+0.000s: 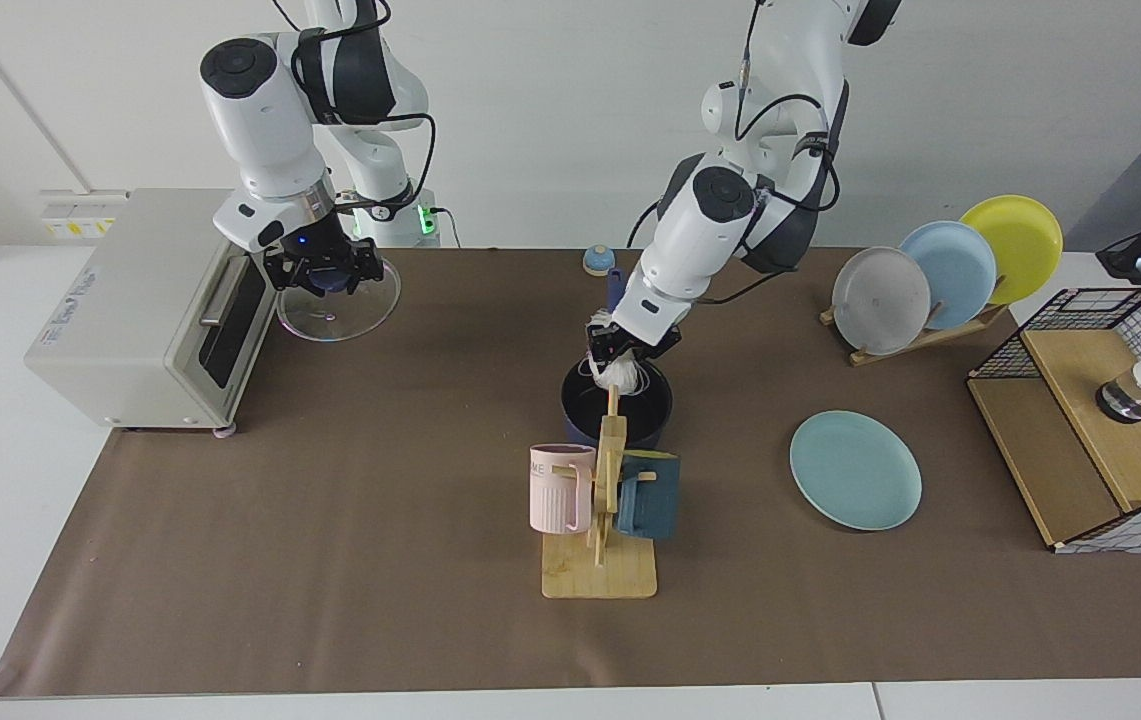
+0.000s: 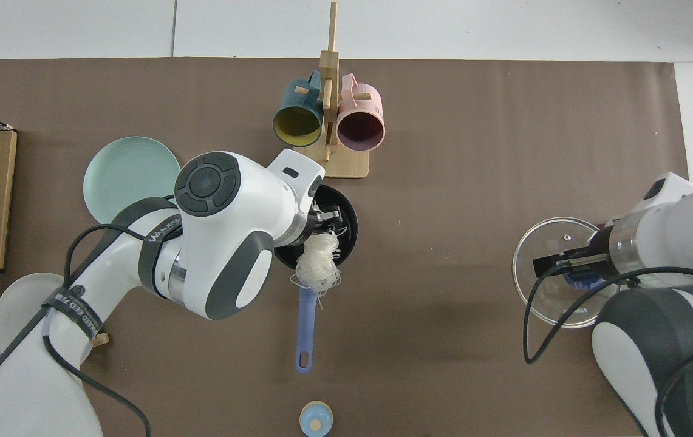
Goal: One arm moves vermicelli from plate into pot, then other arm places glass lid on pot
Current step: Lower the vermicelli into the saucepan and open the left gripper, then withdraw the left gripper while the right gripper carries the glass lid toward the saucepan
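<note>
The left claw [image 1: 616, 354] is clenched on the vermicelli [image 1: 620, 376], a pale, tangled bundle of very thin translucent threads that hangs over the far rim of the pot [image 1: 585, 410]. In the top view the bundle [image 2: 319, 264] droops across the rim where the long, straight blue handle [image 2: 305, 325] joins the round, dark navy pot [image 2: 349, 212] with its matte black inside. The smooth, round teal-green plate [image 1: 855, 470] lies bare on the brown mat to the right of the pot, well apart from it. At the far left the right claw [image 1: 322, 273] grasps the blue knob of the glass lid [image 1: 337, 315], a clear disc with a thin metal rim, held beside the boxy grey toaster oven [image 1: 155, 305]. Just near of the pot stands a wooden mug rack [image 1: 602, 530] with a ribbed pink mug [image 1: 560, 488] and a navy mug [image 1: 648, 494] hung on it. A wooden plate rack [image 1: 915, 335] at the far right holds grey-white, sky-blue and yellow plates on edge.
</note>
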Robot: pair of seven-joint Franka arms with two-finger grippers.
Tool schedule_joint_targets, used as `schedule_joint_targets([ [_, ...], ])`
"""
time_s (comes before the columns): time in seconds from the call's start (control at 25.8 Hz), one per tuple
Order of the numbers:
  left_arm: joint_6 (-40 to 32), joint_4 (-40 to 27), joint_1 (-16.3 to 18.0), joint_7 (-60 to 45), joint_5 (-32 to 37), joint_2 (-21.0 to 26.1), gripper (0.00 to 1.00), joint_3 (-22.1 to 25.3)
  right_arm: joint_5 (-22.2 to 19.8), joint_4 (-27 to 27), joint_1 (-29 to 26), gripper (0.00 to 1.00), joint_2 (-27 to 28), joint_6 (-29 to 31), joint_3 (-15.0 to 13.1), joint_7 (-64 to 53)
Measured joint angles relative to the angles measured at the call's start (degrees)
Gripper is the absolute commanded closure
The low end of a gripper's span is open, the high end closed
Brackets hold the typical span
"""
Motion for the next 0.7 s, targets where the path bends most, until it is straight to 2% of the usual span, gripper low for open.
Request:
schedule_joint_targets([
  [0.19,2.9,0.0,-0.5,-0.6,2.3,3.1,1.0,-0.1,0.0,0.6,-0.1,1.0,0.8,0.4,0.0,0.0],
  [0.62,5.3,0.1,-0.5,-2.2,7.1,6.4,1.0,-0.1,0.0,1.3,-0.1,1.0,2.0,1.8,0.4,0.0],
  [0.66,5.5,0.1,-0.5,-2.2,7.2,6.7,0.98,-0.1,0.0,1.4,-0.1,1.0,2.1,2.0,0.4,0.0],
  [0.7,5.7,0.1,-0.5,-2.3,7.3,7.1,0.85,-0.1,0.0,1.4,-0.1,1.0,2.2,2.2,0.5,0.0],
])
